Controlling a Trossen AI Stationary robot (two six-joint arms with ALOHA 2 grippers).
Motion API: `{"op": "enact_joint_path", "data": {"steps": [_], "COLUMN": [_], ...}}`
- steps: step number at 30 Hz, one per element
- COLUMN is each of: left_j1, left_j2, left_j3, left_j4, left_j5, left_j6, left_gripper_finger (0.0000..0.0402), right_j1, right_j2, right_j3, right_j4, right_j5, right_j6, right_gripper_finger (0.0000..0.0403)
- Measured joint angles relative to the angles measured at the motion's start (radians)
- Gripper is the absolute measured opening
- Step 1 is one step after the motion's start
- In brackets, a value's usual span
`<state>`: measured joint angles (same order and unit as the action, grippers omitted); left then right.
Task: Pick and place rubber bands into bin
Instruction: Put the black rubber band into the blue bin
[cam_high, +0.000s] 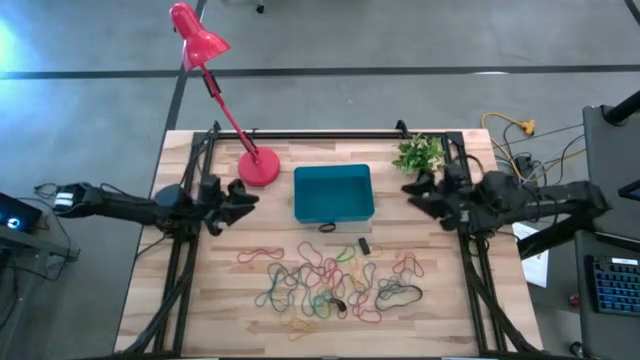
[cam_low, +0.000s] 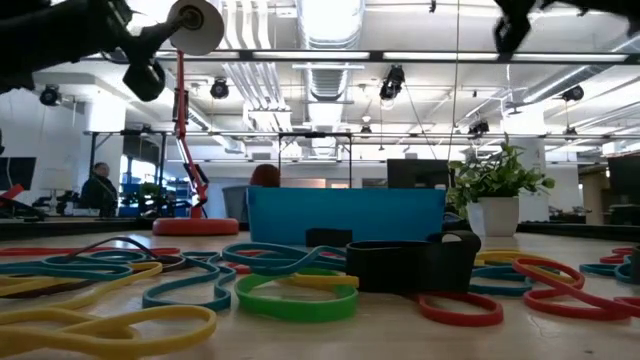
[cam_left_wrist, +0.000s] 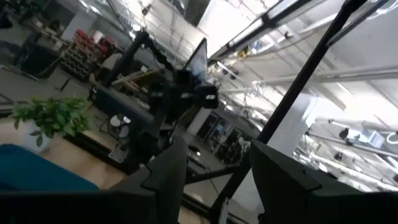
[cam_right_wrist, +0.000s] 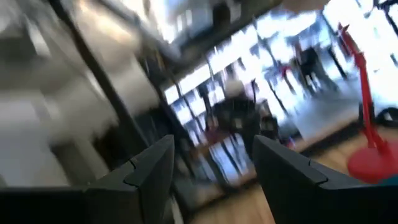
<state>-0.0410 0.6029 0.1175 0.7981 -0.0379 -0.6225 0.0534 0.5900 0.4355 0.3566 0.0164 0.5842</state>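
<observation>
On a wooden worktable (cam_high: 220, 300), the rubber bands (cam_high: 330, 280) lie scattered in front of the teal bin (cam_high: 333, 194), which appears empty. Left gripper (cam_high: 243, 198) and right gripper (cam_high: 412, 190) flank it, open and empty; sorting seems unstarted.

Both arms reach in from the table's sides, held level above the surface. The left gripper (cam_high: 243, 197) points toward the right gripper (cam_high: 415, 190), its fingers (cam_left_wrist: 168, 177) parted with nothing between the jaws. The right fingers (cam_right_wrist: 152, 168) are partly open, also empty.
</observation>
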Motion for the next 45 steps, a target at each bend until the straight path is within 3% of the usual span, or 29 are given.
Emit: {"op": "enact_joint_path", "data": {"steps": [4,7,10,19,30,35,45], "left_j1": [0.0,0.0,0.0,0.0,0.0,0.0,0.0], "left_j2": [0.069,0.111,0.143,0.238,0.274,0.269,0.263], "left_j3": [0.026,0.027,0.022,0.019,0.019,0.018,0.008], "left_j4": [0.005,-0.002,0.005,0.0,0.003,0.001,0.0], "left_j5": [0.057,0.087,0.109,0.139,0.228,0.27,0.277], "left_j6": [-0.009,-0.042,-0.076,-0.078,-0.078,-0.077,-0.078], "left_gripper_finger": [0.0162,0.0162,0.0162,0.0162,0.0162,0.0162,0.0162], "right_j1": [0.023,0.066,0.135,0.229,0.228,0.228,0.225], "right_j2": [0.171,0.319,0.463,0.815,0.973,1.026,1.166], "right_j3": [0.267,0.422,0.509,0.642,0.629,0.628,0.656], "right_j4": [-0.602,-1.033,-1.206,-1.196,-1.183,-1.141,-1.022], "right_j5": [-0.016,0.045,0.109,0.191,0.195,0.214,0.191], "right_j6": [-0.004,0.063,0.145,0.391,0.812,0.886,0.767], "right_gripper_finger": [0.0205,0.0205,0.0205,0.0205,0.0205,0.0206,0.0206]}}
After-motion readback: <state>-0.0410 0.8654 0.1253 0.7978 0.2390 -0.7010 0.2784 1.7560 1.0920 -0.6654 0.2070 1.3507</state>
